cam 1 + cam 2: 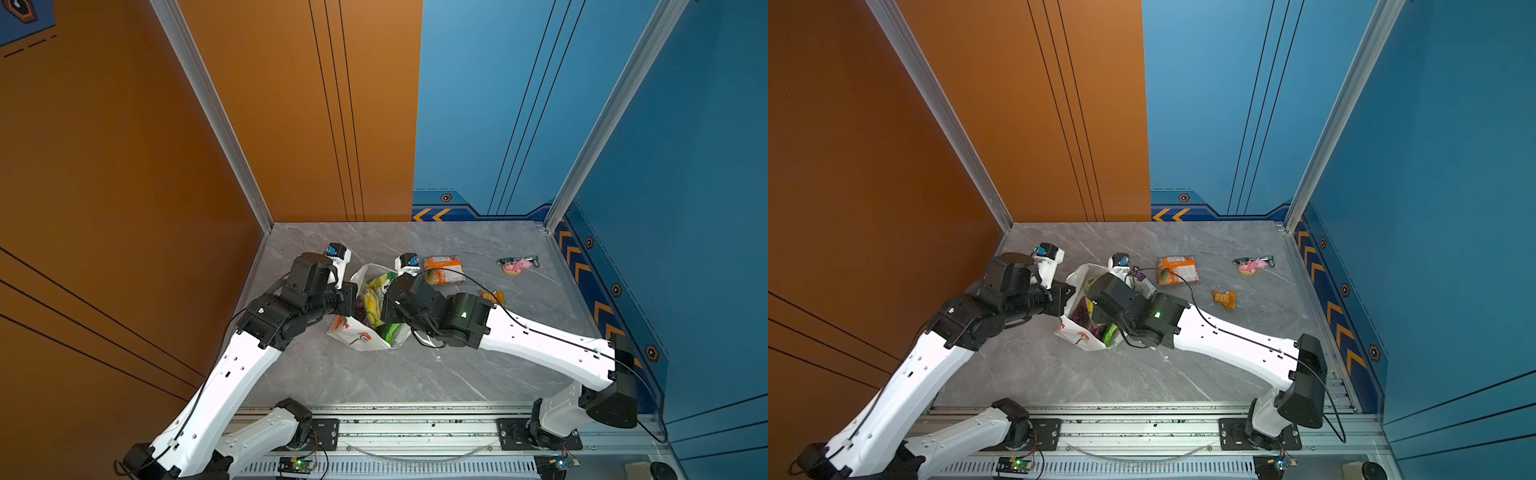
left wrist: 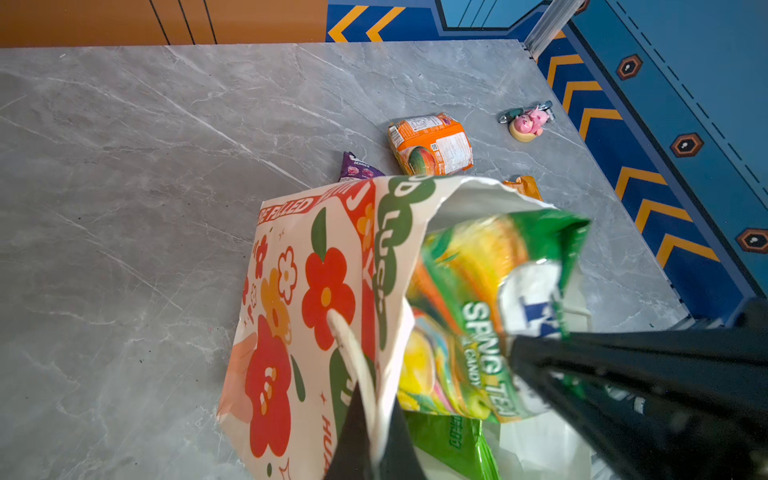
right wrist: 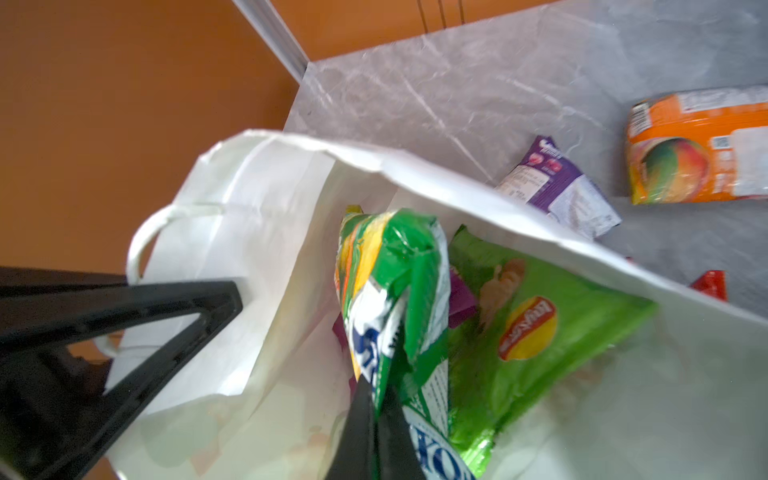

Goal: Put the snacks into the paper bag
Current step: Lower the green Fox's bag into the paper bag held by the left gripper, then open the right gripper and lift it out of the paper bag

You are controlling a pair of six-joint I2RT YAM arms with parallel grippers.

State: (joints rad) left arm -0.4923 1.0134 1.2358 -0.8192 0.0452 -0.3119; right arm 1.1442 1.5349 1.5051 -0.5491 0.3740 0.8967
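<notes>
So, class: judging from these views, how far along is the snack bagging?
Done: the large green packet and a magenta packet lie inside the paper bag. In hand: the left gripper is shut on the cord handle, the right gripper on the green-yellow packet at the bag's mouth. Left outside: the orange packet, purple packet, small red packet, small orange-yellow packet.

Even, bright light from above leaves only faint shadows on the desk (image 1: pixel 374 374). Both top views bow at the edges, and in the right wrist view the paper bag (image 3: pixel 270 174) smears with motion blur.
</notes>
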